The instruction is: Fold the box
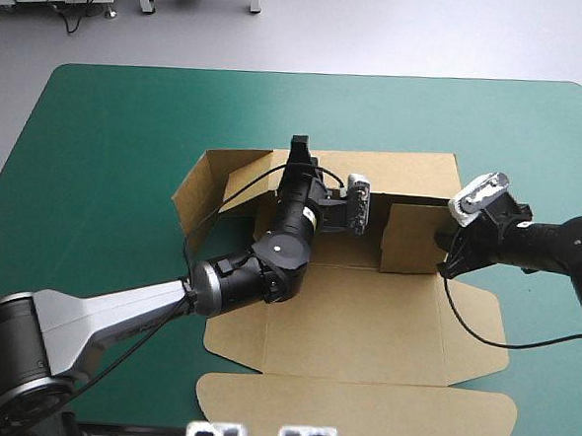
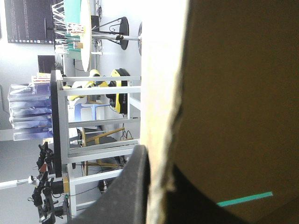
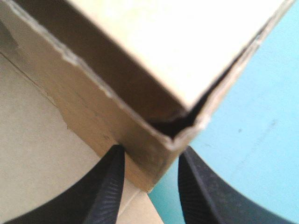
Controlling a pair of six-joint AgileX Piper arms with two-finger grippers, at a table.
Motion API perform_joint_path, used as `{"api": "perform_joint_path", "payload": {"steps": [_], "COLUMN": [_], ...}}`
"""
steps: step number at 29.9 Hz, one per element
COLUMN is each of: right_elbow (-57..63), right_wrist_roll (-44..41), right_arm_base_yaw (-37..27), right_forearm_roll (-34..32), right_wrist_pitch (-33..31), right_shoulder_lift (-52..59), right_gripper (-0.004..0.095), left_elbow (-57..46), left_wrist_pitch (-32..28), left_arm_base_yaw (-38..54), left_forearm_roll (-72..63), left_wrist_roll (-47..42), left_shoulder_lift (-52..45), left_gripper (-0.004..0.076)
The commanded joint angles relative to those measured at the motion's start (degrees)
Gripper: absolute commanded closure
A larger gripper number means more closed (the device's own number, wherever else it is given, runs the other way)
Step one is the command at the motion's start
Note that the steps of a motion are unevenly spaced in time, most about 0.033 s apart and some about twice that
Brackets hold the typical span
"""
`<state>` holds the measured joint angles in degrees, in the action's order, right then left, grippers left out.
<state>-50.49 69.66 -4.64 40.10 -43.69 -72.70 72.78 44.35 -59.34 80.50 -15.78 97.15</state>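
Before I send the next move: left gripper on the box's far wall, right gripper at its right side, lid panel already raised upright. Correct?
No. The high view shows the lid panel lying flat on the teal-green cover, not raised. The rest stands: the left gripper is on the far wall of the box, the right gripper at its right side.

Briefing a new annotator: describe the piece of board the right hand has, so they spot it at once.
On the teal-green table lies the brown box, its near panels flat. At the right end of its raised far wall stands a short upright wall, its outer corner between the fingers of the right hand. The left hand grips the long far wall instead.
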Motion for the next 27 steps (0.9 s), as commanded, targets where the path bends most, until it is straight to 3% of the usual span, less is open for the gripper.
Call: {"api": "perform_joint_path", "payload": {"steps": [1,10,14,18,20,23,27], "right_elbow": [-1.51,-1.49,-1.39,-1.39,-1.39,-1.39,-1.39], "right_wrist_roll": [0.65,2.43,13.70,19.49,20.92,21.22,21.22], "right_arm_base_yaw": [-0.15,-0.15,-0.15,-0.15,-0.15,-0.15,-0.15], "right_forearm_roll": [5.64,16.42,26.11,34.77,36.72,36.96,36.86], "right_wrist_pitch": [1.43,5.22,3.79,3.78,4.95,6.40,6.37], "right_shoulder_lift": [-0.37,-6.10,-8.38,-9.47,-9.88,-10.02,-10.02], "right_gripper": [0.0555,0.0606,0.0697,0.0715,0.0759,0.0920,0.0919], "left_elbow": [1.66,1.66,1.66,1.66,1.66,1.66,1.66], "left_wrist_pitch": [-1.39,-1.74,-2.49,-3.91,-4.88,-4.89,-4.77], "left_arm_base_yaw": [-0.28,-0.28,-0.28,-0.28,-0.28,-0.28,-0.28], "left_forearm_roll": [0.91,0.91,0.91,0.91,0.91,1.05,1.18], "left_wrist_roll": [-1.77,-1.77,-1.77,-1.77,-1.77,-1.77,-1.77], "left_shoulder_lift": [-2.21,-2.21,-2.21,-2.21,-2.21,-2.21,-2.21], "left_gripper": [0.0734,0.0734,0.0734,0.0734,0.0734,0.0734,0.0734]}}
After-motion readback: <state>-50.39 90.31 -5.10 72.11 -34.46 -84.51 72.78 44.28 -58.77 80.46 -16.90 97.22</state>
